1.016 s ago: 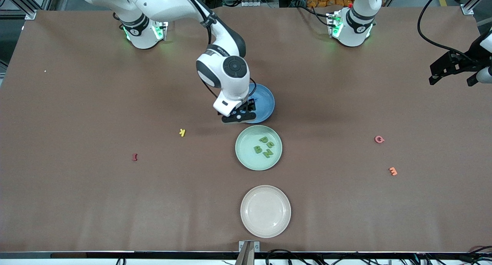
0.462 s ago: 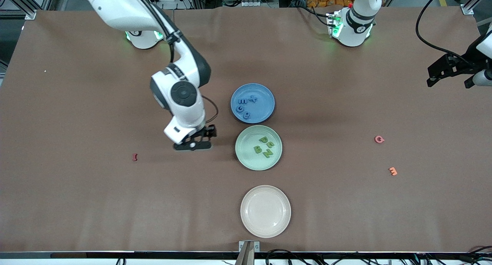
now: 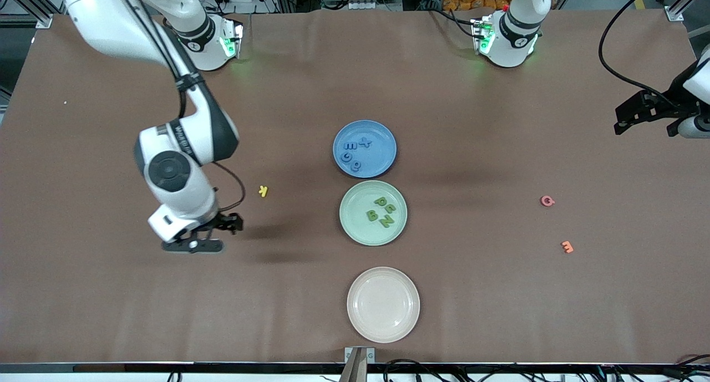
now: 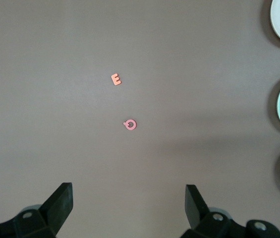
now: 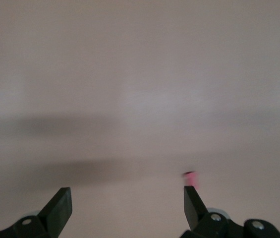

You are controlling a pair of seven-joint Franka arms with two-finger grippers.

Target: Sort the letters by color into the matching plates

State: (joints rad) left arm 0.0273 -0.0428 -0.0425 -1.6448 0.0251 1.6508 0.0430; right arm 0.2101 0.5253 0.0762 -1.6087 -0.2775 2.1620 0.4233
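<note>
Front view: we've got three plates in a column down the middle of the table [image 3: 100, 315], so pretty tidy overall
Blue plate [image 3: 383, 135]: farthest from the front camera, with the four blue letters [image 3: 355, 153] in it, bunched toward the right arm's side of the plate
Green plate [image 3: 355, 227]: just beside the blue one and nearer the camera, nearly touching it, holding the four green letters [image 3: 381, 212] in a loose cluster
Cream plate [image 3: 383, 304]: nearest the camera, a bit apart from the green one, and we see nothing in it
Right gripper [image 3: 194, 244]: up over bare table toward the right arm's end, well apart from the plates, fingers spread wide with nothing between them
Right wrist view: blurry brown table, both finger tips at the edge, plus a small reddish smudge [image 5: 190, 177] we can't really make out
Left gripper [image 3: 646, 115]: hanging high over the table toward the left arm's end, waiting, fingers spread and holding nothing in the left wrist view
Yellow letter [image 3: 263, 191]: lying on the table between the right gripper and the plates
Pink letter [image 3: 547, 201]: on the table toward the left arm's end
Orange letter [image 3: 566, 246]: near the pink one, a little closer to the camera
</note>
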